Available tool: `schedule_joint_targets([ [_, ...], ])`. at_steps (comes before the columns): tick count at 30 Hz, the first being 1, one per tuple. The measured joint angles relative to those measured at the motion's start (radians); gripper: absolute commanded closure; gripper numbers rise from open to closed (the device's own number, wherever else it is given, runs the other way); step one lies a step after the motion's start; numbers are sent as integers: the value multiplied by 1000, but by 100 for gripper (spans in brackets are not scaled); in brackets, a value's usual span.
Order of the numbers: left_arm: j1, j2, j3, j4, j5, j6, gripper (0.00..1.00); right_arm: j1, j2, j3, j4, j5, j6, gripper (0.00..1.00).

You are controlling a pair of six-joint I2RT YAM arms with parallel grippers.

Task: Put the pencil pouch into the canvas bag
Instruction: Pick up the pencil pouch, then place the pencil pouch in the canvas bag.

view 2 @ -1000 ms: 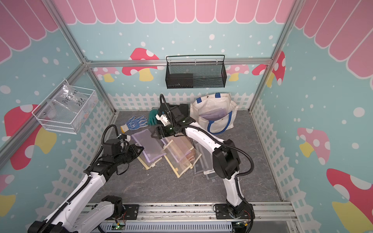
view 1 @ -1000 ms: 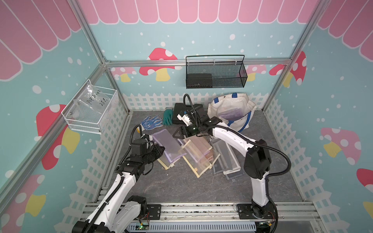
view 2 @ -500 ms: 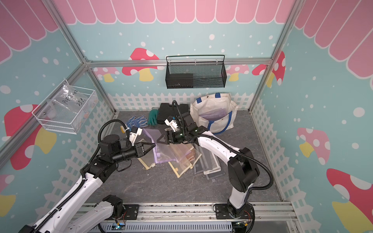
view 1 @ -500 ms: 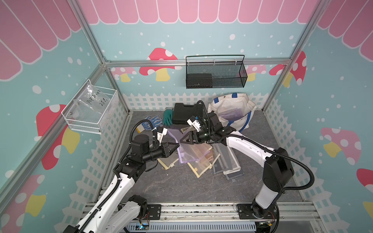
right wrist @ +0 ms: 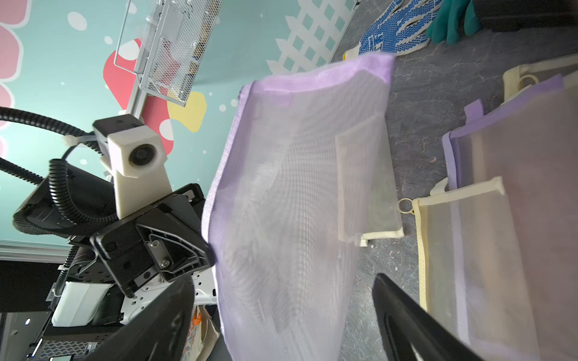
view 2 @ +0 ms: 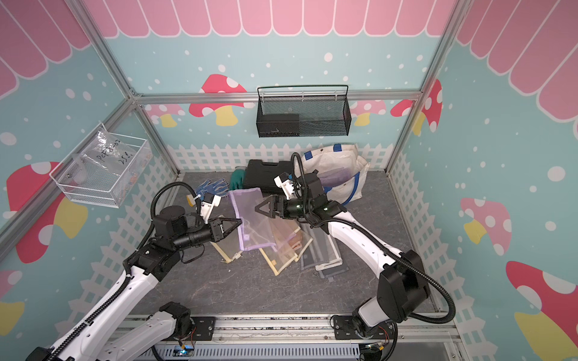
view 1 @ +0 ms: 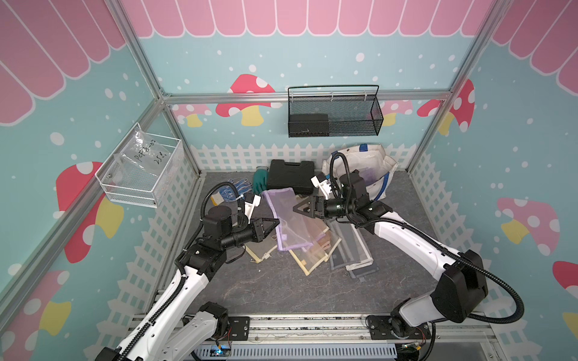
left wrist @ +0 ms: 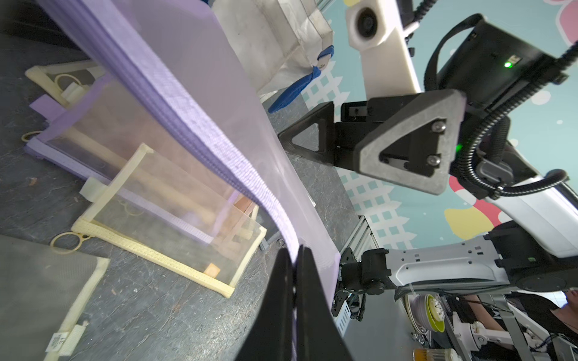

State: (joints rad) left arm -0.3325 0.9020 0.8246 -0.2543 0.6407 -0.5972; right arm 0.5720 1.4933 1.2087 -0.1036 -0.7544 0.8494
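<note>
Newly lifted off the pile [view 1: 316, 250], the pencil pouch [view 1: 283, 215] hangs from clenched left fingers [left wrist: 278, 300], probably for handover to spread right fingers [right wrist: 162, 325].

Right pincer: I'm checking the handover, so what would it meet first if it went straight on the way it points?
The right pincer would most likely meet the lifted purple mesh pouch, pinched by the left pincer, just ahead of its open jaws; depth is unclear.
</note>
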Motion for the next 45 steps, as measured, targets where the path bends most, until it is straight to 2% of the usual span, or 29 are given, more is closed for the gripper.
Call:
schedule_joint_targets([
  [4,-13,10,15,0,12,0,100,0,0,-79,67,-17,55,9],
  [6,-23,11,16,0,15,0,100,0,1,-97,98,-29,79,14],
  [18,-65,35,16,1,10,-5,100,-1,3,-99,295,-97,160,72],
  [22,-67,49,28,-8,-14,-10,100,-1,2,-98,315,-95,156,100],
  [25,-68,56,49,-23,-44,-13,100,-1,-3,-95,308,-84,151,100],
  [30,-74,56,65,-48,-105,-23,87,-1,-3,-21,224,-64,99,100],
  [32,-75,56,68,-53,-130,-24,75,-1,-3,21,189,-58,76,100],
  [34,-72,56,69,-64,-164,-31,59,-11,-3,52,175,-48,61,100],
  [37,-66,57,76,-85,-204,-51,26,-43,-8,62,150,-27,46,100],
  [40,-55,70,100,-124,-246,-60,6,-84,-18,63,105,0,26,100],
  [42,-47,87,121,-148,-273,-66,1,-108,-25,69,72,14,10,100],
  [45,-37,112,142,-188,-319,-70,1,-143,-29,106,11,39,-23,100],
])
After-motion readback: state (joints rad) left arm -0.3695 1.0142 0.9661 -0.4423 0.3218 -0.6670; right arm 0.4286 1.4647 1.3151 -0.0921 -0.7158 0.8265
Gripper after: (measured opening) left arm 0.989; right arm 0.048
